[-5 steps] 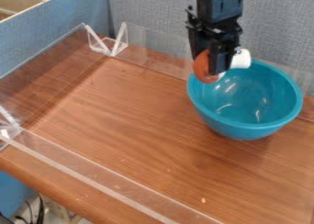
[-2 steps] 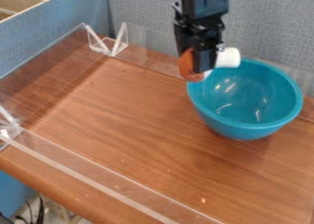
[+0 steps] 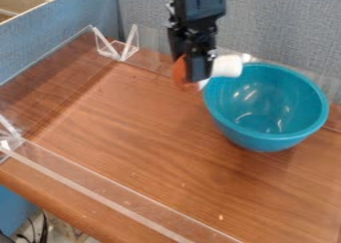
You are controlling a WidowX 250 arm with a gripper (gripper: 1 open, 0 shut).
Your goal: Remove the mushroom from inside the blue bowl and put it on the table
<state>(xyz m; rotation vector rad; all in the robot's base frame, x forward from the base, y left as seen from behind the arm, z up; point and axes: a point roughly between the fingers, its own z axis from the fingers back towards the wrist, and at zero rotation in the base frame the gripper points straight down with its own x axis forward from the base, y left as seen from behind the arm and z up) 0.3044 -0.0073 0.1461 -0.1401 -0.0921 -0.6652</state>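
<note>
My gripper (image 3: 194, 70) points straight down and is shut on the mushroom (image 3: 213, 68). The mushroom lies sideways in the jaws: its orange-brown cap (image 3: 182, 71) sticks out to the left and its white stem (image 3: 232, 65) to the right. It hangs in the air just left of the blue bowl's rim, above the far part of the table (image 3: 147, 137). The blue bowl (image 3: 266, 108) stands at the right on the table, glossy and teal, with nothing showing inside.
Low clear acrylic walls (image 3: 80, 192) edge the tabletop at the front, left and back. A clear bracket (image 3: 120, 45) stands at the back left corner. A blue-grey partition (image 3: 266, 18) rises behind the table.
My gripper has carried the mushroom left, from over the bowl's near-left rim to just outside the bowl. The bowl has not moved.
</note>
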